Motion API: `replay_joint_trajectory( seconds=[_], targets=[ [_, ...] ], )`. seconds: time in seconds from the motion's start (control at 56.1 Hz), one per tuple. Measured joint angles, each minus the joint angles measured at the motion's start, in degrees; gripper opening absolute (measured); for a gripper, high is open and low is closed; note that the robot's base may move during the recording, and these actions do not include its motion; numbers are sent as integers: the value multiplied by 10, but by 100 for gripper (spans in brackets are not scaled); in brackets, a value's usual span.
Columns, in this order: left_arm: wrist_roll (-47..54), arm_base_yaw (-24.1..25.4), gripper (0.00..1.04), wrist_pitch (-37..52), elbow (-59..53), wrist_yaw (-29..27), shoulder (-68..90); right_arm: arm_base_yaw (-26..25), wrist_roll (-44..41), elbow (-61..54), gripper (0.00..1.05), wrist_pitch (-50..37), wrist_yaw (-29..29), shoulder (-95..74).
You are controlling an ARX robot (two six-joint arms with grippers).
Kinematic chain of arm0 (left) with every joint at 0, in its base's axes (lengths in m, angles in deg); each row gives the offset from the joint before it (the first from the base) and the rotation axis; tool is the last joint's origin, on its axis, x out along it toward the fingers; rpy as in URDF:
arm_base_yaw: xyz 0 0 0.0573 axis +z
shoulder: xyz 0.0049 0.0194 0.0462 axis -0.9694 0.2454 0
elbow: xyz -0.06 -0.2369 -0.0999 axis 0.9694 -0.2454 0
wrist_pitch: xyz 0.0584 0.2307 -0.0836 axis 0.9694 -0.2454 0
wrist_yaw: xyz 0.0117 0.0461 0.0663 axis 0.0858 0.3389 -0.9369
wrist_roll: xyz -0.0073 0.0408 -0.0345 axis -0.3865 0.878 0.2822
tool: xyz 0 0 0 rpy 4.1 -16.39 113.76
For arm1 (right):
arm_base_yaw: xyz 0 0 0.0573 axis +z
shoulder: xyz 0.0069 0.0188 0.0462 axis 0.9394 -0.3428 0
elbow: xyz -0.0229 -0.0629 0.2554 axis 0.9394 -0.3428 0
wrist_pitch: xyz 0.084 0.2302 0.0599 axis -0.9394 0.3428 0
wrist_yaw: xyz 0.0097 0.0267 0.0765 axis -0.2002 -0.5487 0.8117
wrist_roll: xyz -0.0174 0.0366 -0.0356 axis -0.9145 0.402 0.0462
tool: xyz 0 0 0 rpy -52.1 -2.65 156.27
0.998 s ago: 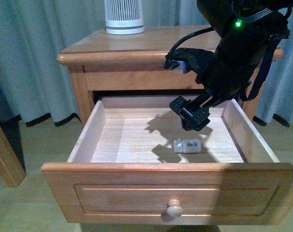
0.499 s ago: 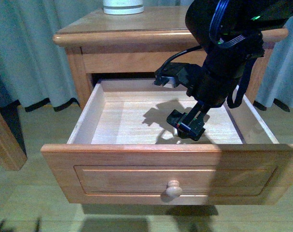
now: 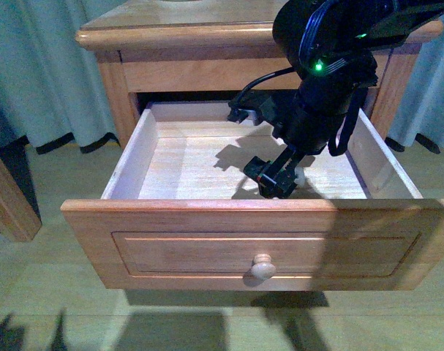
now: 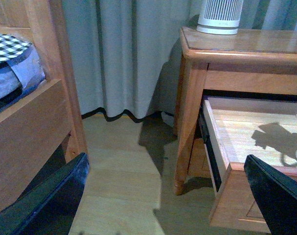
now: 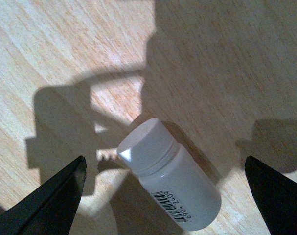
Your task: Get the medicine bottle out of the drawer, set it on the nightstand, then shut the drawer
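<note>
The drawer (image 3: 207,248) of the nightstand (image 3: 170,33) stands pulled out, its pale inside showing. Above the drawer floor hangs my right gripper (image 3: 275,180), open. The medicine bottle (image 5: 168,178) lies on its side on the pale wood, white cap and barcode label showing. It sits between the two dark fingers of my right gripper (image 5: 164,161), and neither finger touches it. In the front view the arm hides nearly all of the bottle. My left gripper (image 4: 166,159) is open over the floor beside the nightstand (image 4: 246,44), holding nothing.
A tall white ribbed device (image 4: 220,17) stands on the nightstand top. A wooden bed frame post (image 4: 45,58) rises to the left, with grey curtains (image 3: 39,73) behind. The drawer's round knob (image 3: 262,268) faces me, and the drawer walls close in around the right arm.
My right gripper has dropped lower into the drawer and come forward over the bottle, which the arm now hides in the front view. That view has also shifted downward.
</note>
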Motion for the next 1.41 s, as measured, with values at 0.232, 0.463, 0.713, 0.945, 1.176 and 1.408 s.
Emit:
replay_joint_trajectory(
  seconds=[0.232,0.463,0.713,0.945,1.176,1.408],
  targets=[
    [0,0,98,0,0,0,0,-6,11,1,98,3,7,-5],
    [0,0,98,0,0,0,0,-10,29,-6,87,0,10,-5],
    [0,0,98,0,0,0,0,-13,50,-21,49,-7,16,-5],
    [0,0,98,0,0,0,0,-13,66,-50,30,-33,25,8],
    [0,0,98,0,0,0,0,-10,111,-121,30,-78,60,62],
    [0,0,98,0,0,0,0,-2,166,-179,29,-134,92,199]
  ],
)
